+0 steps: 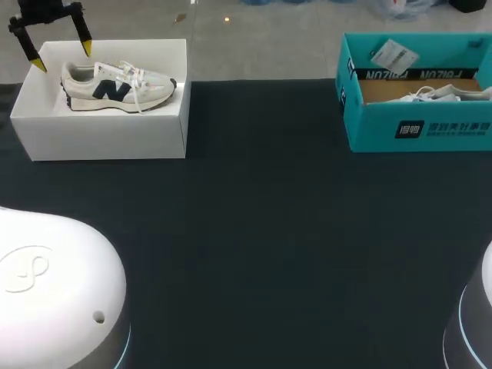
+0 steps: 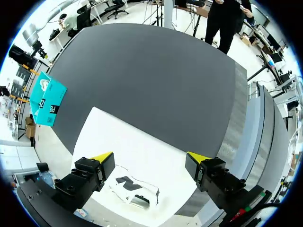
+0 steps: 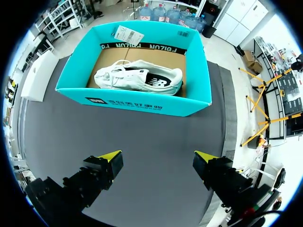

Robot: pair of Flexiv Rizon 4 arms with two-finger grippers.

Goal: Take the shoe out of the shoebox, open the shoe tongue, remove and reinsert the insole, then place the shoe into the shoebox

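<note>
A white shoe with a dark logo point(image 1: 119, 86) lies on its side in an open white shoebox point(image 1: 108, 134) at the table's far left. My left gripper point(image 1: 61, 55) hangs open above the box's back left corner. In the left wrist view that shoe point(image 2: 135, 189) lies under the open left gripper point(image 2: 150, 157), on the white box floor point(image 2: 142, 137). A teal shoebox point(image 1: 419, 127) at the far right holds another white shoe point(image 1: 438, 94). In the right wrist view my right gripper point(image 3: 157, 156) is open over bare table, short of the teal box point(image 3: 132, 100) and its shoe point(image 3: 142, 78).
The dark table mat point(image 1: 261, 231) spreads between the two boxes. A paper tag point(image 3: 129, 34) leans on the teal box's far wall. My arms' white bases point(image 1: 54, 284) fill the near corners. The teal box point(image 2: 47, 101) also shows far off in the left wrist view.
</note>
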